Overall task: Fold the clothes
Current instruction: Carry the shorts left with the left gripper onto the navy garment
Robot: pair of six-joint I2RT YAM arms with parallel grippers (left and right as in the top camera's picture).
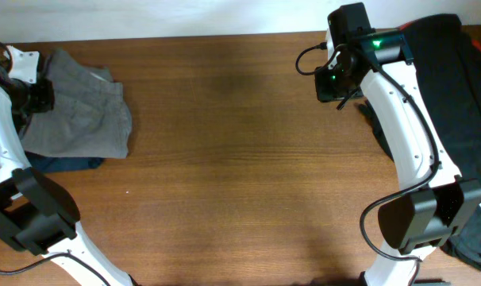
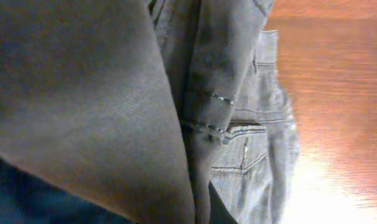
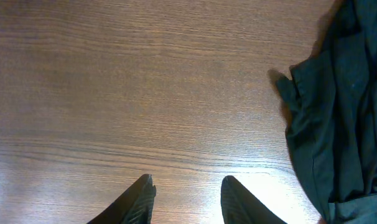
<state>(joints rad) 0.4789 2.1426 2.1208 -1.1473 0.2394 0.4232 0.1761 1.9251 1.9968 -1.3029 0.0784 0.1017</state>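
A folded mid-grey garment [image 1: 86, 111] lies at the table's far left, on top of a navy piece [image 1: 66, 164]. My left gripper [image 1: 38, 95] is at the grey garment's left edge. In the left wrist view, grey cloth with pocket seams [image 2: 251, 143] fills most of the frame and hides the fingers, with navy cloth [image 2: 27, 202] at the lower left. My right gripper [image 3: 185, 193] is open and empty over bare wood. It also shows in the overhead view [image 1: 340, 79]. A black garment [image 3: 338, 124] lies just to its right, part of a black pile [image 1: 455, 87].
The wooden table [image 1: 240, 159] runs between the two clothes piles. More dark cloth [image 1: 479, 230] hangs off the table's right side by the right arm's base. A pale wall borders the table's far edge.
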